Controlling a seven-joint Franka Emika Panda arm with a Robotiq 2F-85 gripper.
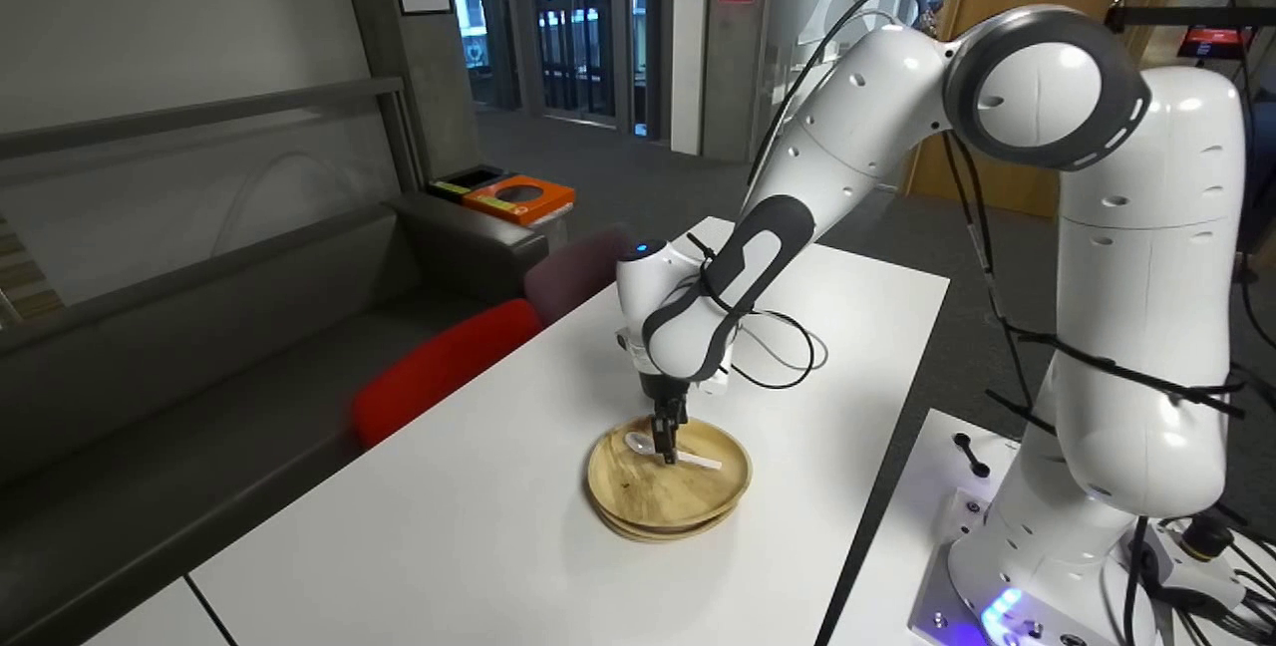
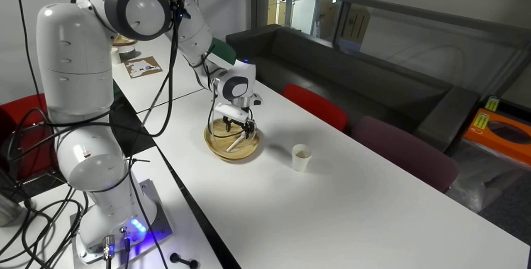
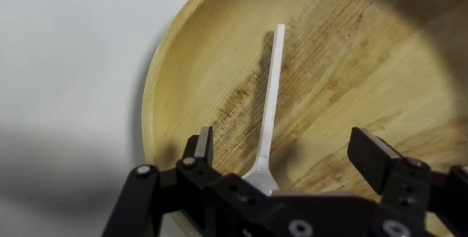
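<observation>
My gripper point(image 3: 279, 138) is open, pointing down over a round wooden plate point(image 3: 365, 94). A white plastic spoon point(image 3: 270, 109) lies on the plate. In the wrist view its handle runs up between the two spread fingers, nearer the left finger, and its bowl is mostly hidden behind the gripper body. No finger appears shut on the spoon. In both exterior views the gripper point(image 1: 666, 437) point(image 2: 239, 128) is low over the plate point(image 1: 648, 498) point(image 2: 215, 144), close to the spoon point(image 1: 700, 461) point(image 2: 235, 143). The plate seems stacked on at least one more plate.
A white cup point(image 2: 301, 159) stands upright on the white table point(image 2: 356, 202), beside the plates. Red point(image 1: 439, 367) and purple point(image 2: 406, 152) chairs and a grey sofa point(image 1: 199, 377) line the table's far side. Black cables point(image 2: 170, 94) hang along the arm. A brown board point(image 2: 143, 66) lies farther off.
</observation>
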